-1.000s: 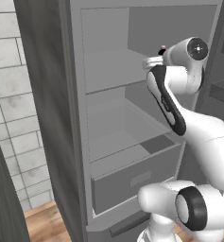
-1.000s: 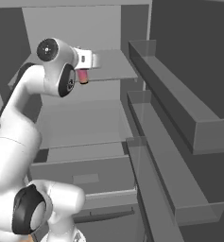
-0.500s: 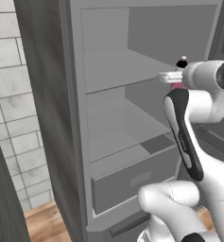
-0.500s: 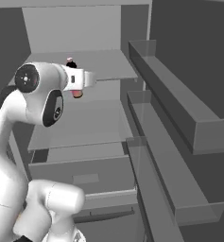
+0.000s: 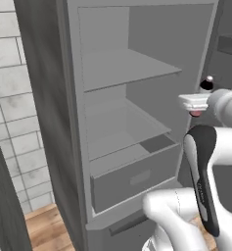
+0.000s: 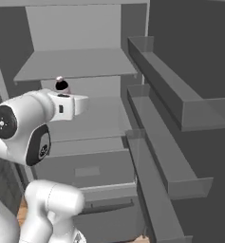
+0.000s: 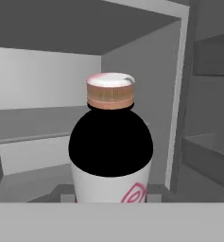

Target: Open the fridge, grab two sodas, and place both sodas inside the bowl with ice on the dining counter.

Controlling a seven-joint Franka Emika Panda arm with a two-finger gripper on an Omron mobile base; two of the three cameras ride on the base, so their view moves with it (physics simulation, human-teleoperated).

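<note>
- Between my fingers, the bottle (image 7: pixel 111 156) sits upright, gripper (image 5: pixel 198 107) clamped on it to carry.
- Behind it, the fridge (image 5: pixel 117 122) stands open, shelves bare.

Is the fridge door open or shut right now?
Open. The fridge shows its bare inner shelves and lower drawer in the left base view, and the door's shelves swing out at right in the right base view.

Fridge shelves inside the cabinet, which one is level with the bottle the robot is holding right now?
The middle shelf, between the top shelf and the drawer. The bottle in the gripper hangs in front of it; the top shelf sits higher.
</note>
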